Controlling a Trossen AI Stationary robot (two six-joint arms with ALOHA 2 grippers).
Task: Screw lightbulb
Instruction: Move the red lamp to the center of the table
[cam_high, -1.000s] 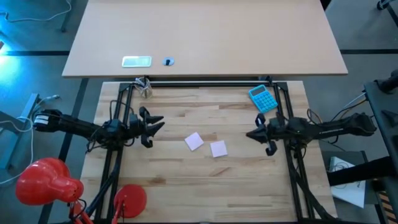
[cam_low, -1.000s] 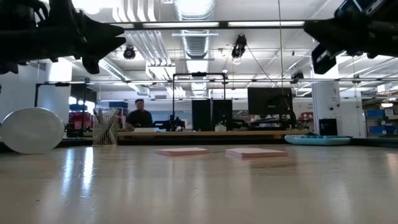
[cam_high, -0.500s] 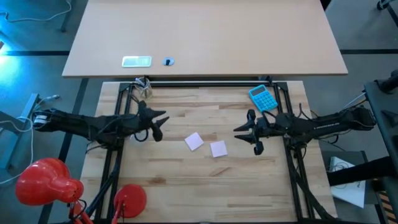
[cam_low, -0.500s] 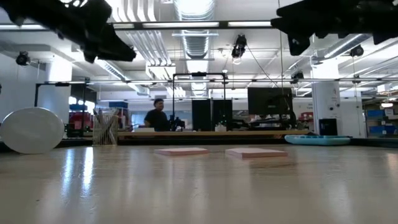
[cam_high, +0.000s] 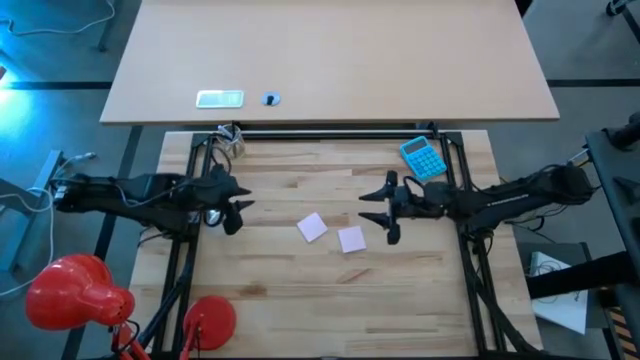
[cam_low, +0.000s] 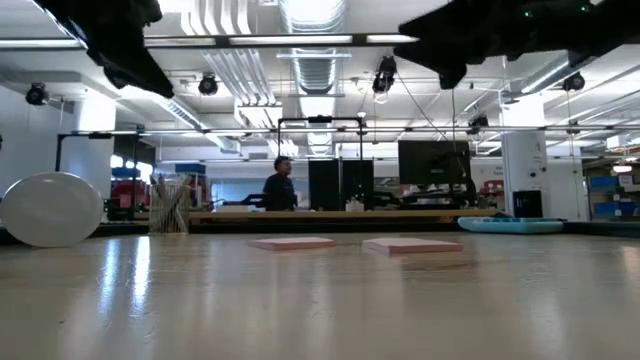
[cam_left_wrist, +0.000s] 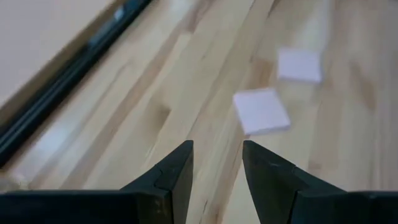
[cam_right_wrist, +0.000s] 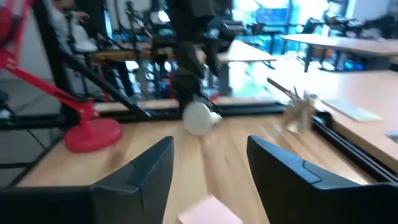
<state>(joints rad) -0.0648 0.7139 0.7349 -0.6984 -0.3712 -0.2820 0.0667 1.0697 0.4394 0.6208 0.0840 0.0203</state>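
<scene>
Left gripper (cam_left_wrist: 216, 154): fingers apart, nothing between them, above the table's (cam_high: 300, 290) left side.
Right gripper (cam_right_wrist: 210, 149): spread wide, near the pink sticky notes (cam_high: 351, 239).
Lightbulb (cam_right_wrist: 199, 118): on the table beneath the left arm (contact unclear).

The right gripper (cam_high: 383, 212) moved in toward the two pink notes (cam_high: 312, 227) — ending just beside the nearer one, fingers apart. The left gripper (cam_high: 232, 205) turned. Behind the table, a person (cam_low: 279, 184) walked rightward.
</scene>
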